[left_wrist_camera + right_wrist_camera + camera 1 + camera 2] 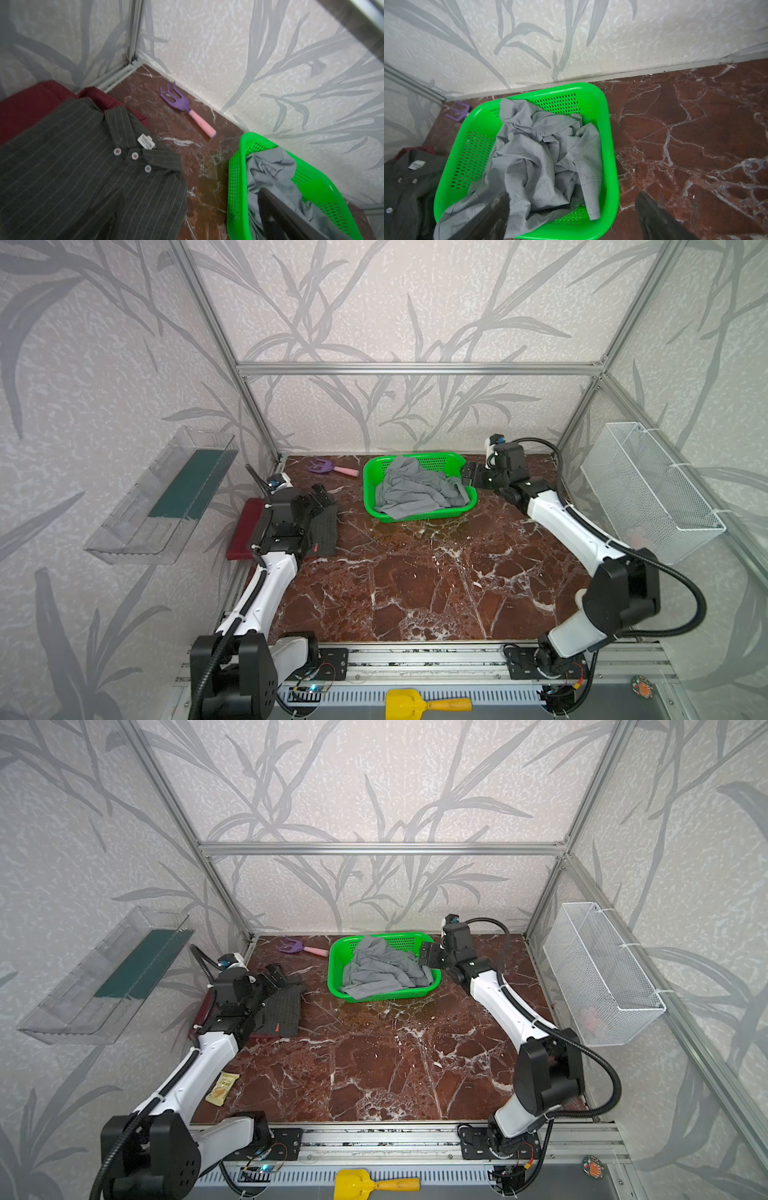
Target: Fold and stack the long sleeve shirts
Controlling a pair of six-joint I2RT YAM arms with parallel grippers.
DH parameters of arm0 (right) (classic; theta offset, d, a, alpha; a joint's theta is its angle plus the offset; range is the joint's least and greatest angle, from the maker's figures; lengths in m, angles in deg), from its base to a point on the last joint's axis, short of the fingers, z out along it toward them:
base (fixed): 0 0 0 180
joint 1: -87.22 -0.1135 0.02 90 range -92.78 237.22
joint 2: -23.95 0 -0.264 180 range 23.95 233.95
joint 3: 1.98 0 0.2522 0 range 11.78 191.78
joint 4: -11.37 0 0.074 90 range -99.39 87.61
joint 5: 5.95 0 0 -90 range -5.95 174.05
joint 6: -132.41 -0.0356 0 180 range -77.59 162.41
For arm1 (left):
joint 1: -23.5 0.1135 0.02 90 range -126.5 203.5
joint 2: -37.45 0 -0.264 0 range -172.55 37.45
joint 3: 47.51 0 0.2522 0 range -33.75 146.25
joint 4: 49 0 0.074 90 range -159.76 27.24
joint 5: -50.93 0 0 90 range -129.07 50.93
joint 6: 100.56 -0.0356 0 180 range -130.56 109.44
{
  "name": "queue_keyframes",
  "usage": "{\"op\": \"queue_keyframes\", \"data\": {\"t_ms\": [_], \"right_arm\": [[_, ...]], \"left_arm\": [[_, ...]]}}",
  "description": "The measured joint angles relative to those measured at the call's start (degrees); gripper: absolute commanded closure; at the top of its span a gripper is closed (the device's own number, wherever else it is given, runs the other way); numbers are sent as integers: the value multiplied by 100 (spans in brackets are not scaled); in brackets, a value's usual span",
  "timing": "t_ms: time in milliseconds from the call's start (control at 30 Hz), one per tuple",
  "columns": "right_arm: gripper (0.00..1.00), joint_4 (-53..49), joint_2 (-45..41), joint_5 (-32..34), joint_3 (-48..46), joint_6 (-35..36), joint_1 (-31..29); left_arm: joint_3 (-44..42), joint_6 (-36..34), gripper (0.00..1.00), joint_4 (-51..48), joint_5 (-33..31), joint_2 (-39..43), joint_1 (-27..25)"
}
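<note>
A light grey long sleeve shirt (415, 489) (382, 969) (546, 158) lies crumpled in the green mesh basket (419, 516) (610, 145) at the back middle of the table. At the left, the dark grey pinstriped shirt (324, 531) (72, 166) lies folded on the maroon shirt (245, 526) (31, 99). My left gripper (323, 494) (276, 973) hovers open above the pinstriped shirt's far edge, holding nothing. My right gripper (467, 477) (575, 218) is open at the basket's right side. One of its fingers is over the grey shirt and one is outside the rim.
A purple and pink toy rake (332, 467) (187, 110) lies by the back wall, left of the basket. A snack packet (222, 1088) rests near the left arm. A white wire basket (648, 489) and a clear bin (162, 497) hang on the side walls. A yellow shovel (415, 703) lies in front.
</note>
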Motion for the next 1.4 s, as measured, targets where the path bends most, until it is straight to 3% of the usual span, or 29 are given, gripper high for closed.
{"op": "queue_keyframes", "data": {"t_ms": [267, 433, 533, 633, 700, 767, 833, 1000, 1200, 1400], "right_arm": [[0, -1104, 1506, -181, 1346, 592, -1156], [0, -1818, 2697, -334, 2496, 772, -1403], [6, -2057, 3012, -363, 2638, 780, -1381], [22, -2236, 3121, -413, 2699, 820, -1355], [37, -2374, 3180, -461, 2793, 870, -1335], [59, -2461, 3265, -516, 2905, 911, -1329], [73, -2507, 3298, -573, 2931, 942, -1329], [99, -2594, 3230, -704, 2924, 994, -1276], [100, -2579, 2354, -887, 2483, 992, -1134], [100, -2286, 295, -881, 1530, 817, -763]], "left_arm": [[149, 59, 1, -638, 85, -592, -564], [404, 57, 1, -807, 87, -807, -898], [455, 59, 1, -837, 72, -935, -1062], [503, 61, 1, -898, 44, -1147, -1255], [575, 61, 1, -933, 22, -1338, -1392], [660, 61, 1, -955, -13, -1547, -1530], [750, 61, 1, -966, -44, -1742, -1644], [1075, 59, 1, -981, -116, -2262, -1836], [1604, 57, 5, -1086, -105, -2990, -1991], [2205, 48, 18, -1169, -42, -3576, -2111]]}}
